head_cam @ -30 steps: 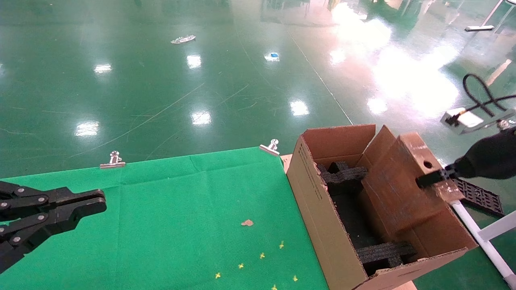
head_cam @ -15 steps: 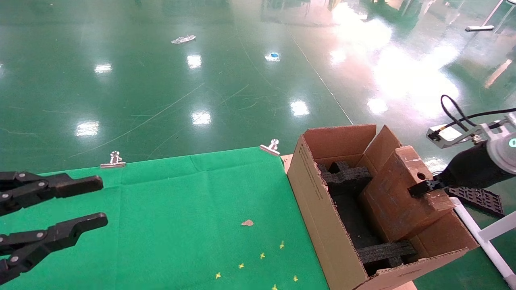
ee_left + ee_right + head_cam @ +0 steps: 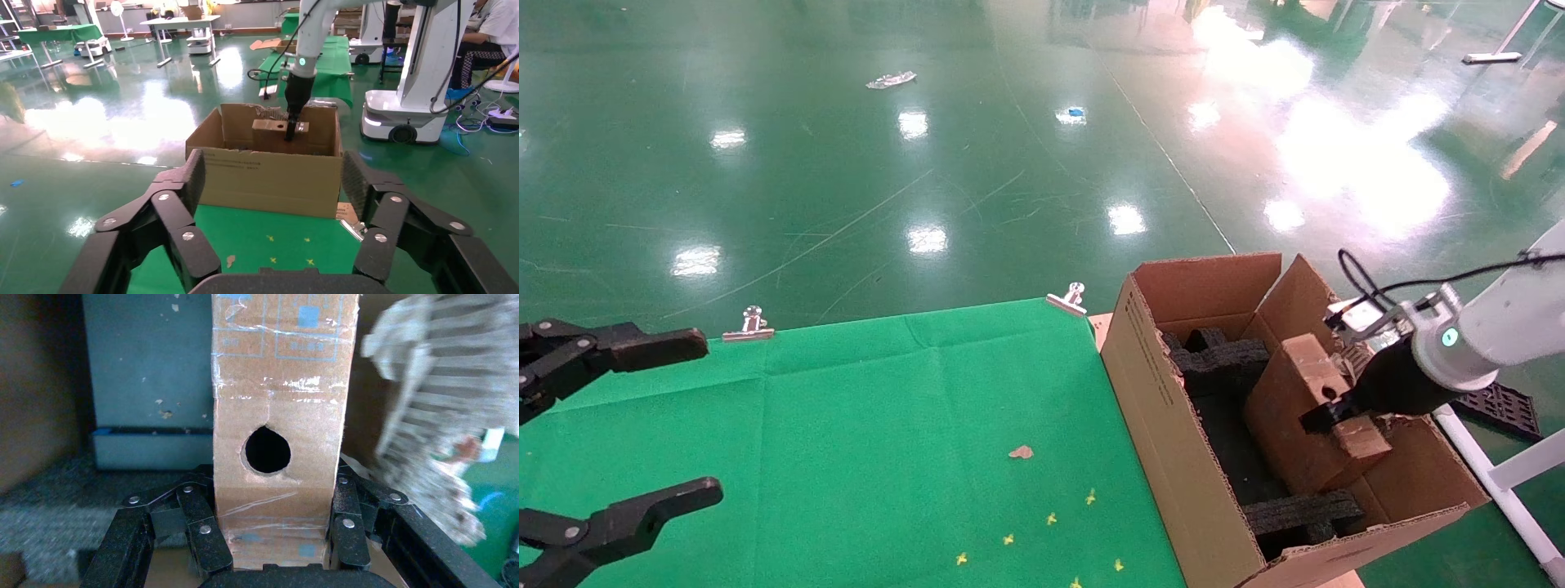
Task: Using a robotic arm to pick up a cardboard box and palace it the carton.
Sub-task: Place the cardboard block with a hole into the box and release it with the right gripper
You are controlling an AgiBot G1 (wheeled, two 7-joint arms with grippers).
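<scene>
Box (image 3: 1307, 416) tilted, lower end inside carton (image 3: 1173, 425), at 4 o'clock of head view; right gripper (image 3: 269, 539) pinching its narrow holed end. Risk: edge snags foam (image 3: 1299, 510) (jams). Left gripper (image 3: 641, 425) spread, idle at 8 o'clock.

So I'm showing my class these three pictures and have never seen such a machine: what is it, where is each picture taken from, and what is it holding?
It is a two-armed robot. The wide picture comes from a camera on its head; the other two come from cameras on its wrists. Its right hand, on the white arm, is clamped on a slim cardboard box with a round hole and holds it partly down inside the large carton, among black foam inserts. The right wrist picture shows that grip close up. The left hand is open above the green cloth, holding nothing. Two metal clips pin the cloth's far edge.
</scene>
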